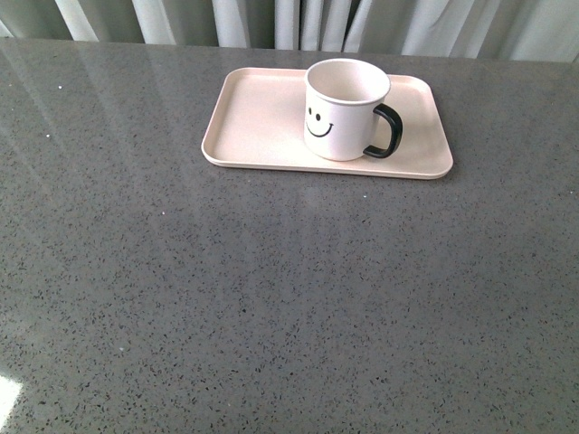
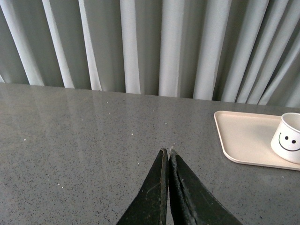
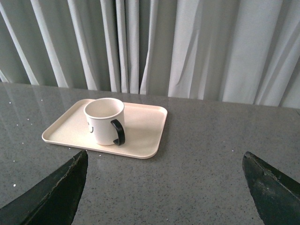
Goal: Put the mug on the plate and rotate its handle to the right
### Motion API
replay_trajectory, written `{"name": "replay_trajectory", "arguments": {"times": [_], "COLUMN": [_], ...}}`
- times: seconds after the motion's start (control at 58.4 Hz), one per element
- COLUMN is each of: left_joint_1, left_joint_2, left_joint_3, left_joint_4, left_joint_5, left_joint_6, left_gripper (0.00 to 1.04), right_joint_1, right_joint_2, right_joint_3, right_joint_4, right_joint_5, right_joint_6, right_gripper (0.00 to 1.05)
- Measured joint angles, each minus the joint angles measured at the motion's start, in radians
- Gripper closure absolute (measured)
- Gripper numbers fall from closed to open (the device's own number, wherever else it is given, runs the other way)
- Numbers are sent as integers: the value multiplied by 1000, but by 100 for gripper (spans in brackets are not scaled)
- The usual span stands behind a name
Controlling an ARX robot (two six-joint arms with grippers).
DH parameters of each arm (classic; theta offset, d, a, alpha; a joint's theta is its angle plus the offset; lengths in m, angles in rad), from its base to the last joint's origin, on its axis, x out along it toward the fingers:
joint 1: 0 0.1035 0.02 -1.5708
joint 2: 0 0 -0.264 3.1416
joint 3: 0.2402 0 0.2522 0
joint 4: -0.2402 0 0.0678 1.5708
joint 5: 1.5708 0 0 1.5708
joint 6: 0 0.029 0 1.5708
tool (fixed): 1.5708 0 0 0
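The cream-white mug (image 1: pixel 342 104) with a black smiley face stands upright on the pale pink plate (image 1: pixel 258 117), right of the plate's middle. Its black handle (image 1: pixel 385 133) points to the right and slightly toward me. Neither arm shows in the front view. In the left wrist view my left gripper (image 2: pixel 168 151) is shut with nothing in it, hovering over bare table; the plate (image 2: pixel 239 136) and mug (image 2: pixel 288 140) lie well off to one side. In the right wrist view my right gripper (image 3: pixel 165 155) is wide open and empty, short of the plate (image 3: pixel 143 126), mug (image 3: pixel 103 119) and handle (image 3: pixel 118 132).
A grey speckled table (image 1: pixel 271 298) fills the front view. Pale pleated curtains (image 1: pixel 298 20) hang behind its far edge, close behind the plate.
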Motion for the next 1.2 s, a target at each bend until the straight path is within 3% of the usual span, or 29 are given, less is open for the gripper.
{"name": "replay_trajectory", "arguments": {"times": [0.343,0.428,0.531,0.583,0.651,0.737,0.891,1.199], "left_joint_1": [0,0,0,0,0,0,0,0], "left_joint_2": [0,0,0,0,0,0,0,0], "left_joint_3": [0,0,0,0,0,0,0,0], "left_joint_4": [0,0,0,0,0,0,0,0], "left_joint_5": [0,0,0,-1,1,0,0,0], "left_joint_6": [0,0,2,1,2,2,2,2], "left_gripper": [41,21,8,10,9,9,9,9], "right_joint_1": [0,0,0,-58,-121,-166,-157,-24], "right_joint_2": [0,0,2,159,433,734,1119,1667], "right_joint_3": [0,0,1,111,251,412,650,1115], "right_joint_4": [0,0,-2,-251,-399,-267,-113,-201], "right_joint_5": [0,0,-3,-164,-265,-269,-228,-142], "right_joint_6": [0,0,-1,-65,-143,-215,-242,-161], "right_gripper": [9,9,9,9,9,9,9,9]}}
